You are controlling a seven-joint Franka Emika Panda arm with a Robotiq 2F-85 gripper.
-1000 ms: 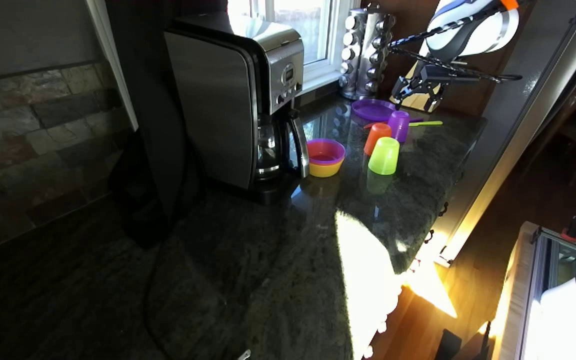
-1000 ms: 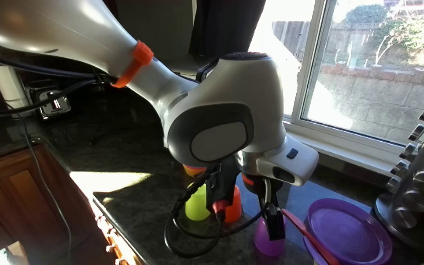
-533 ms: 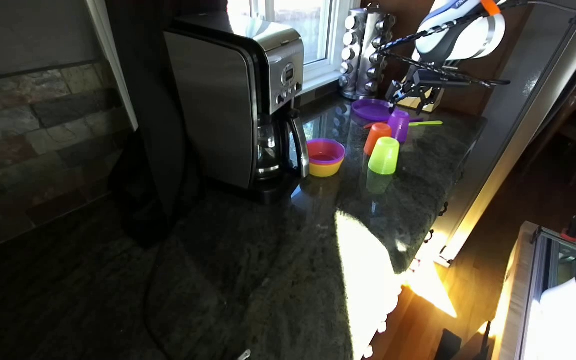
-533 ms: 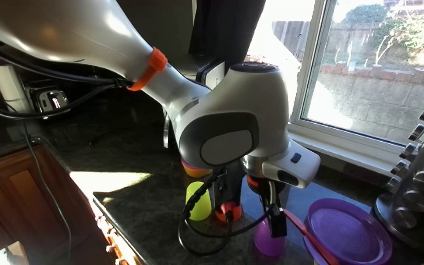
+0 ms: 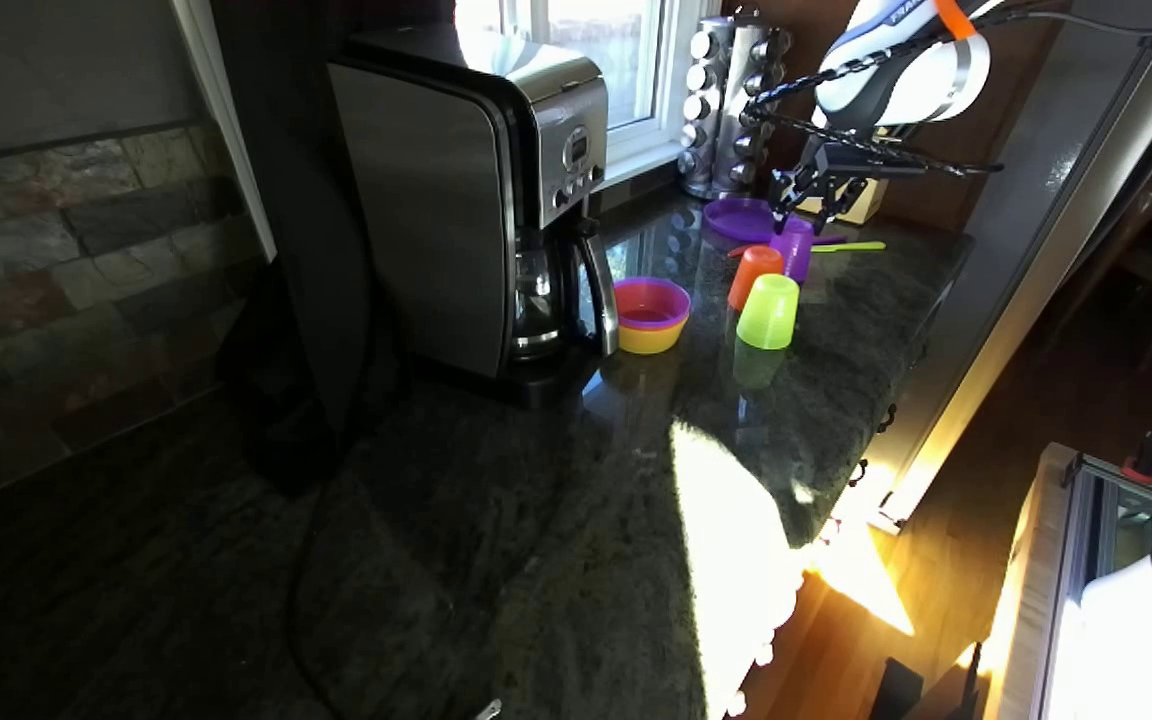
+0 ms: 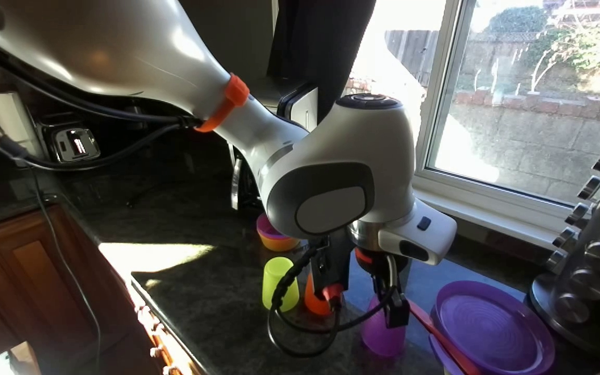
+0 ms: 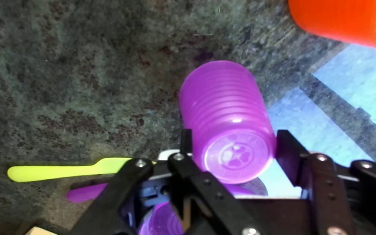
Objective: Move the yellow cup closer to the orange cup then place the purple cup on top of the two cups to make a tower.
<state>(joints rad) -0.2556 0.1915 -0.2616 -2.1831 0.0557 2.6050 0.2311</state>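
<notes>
Now that the gripper [image 7: 234, 142] sits lower, its partly closed fingers [image 7: 289, 156] clasping both sides of the upturned purple cup [image 7: 225, 98], that cup shifts slightly near the close-set orange cup [image 5: 753, 275] and yellow cup [image 5: 768, 312], so the grasp looks made and stacking could come next

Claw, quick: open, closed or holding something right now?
Claw: closed, holding the upside-down purple cup by its sides.
</notes>
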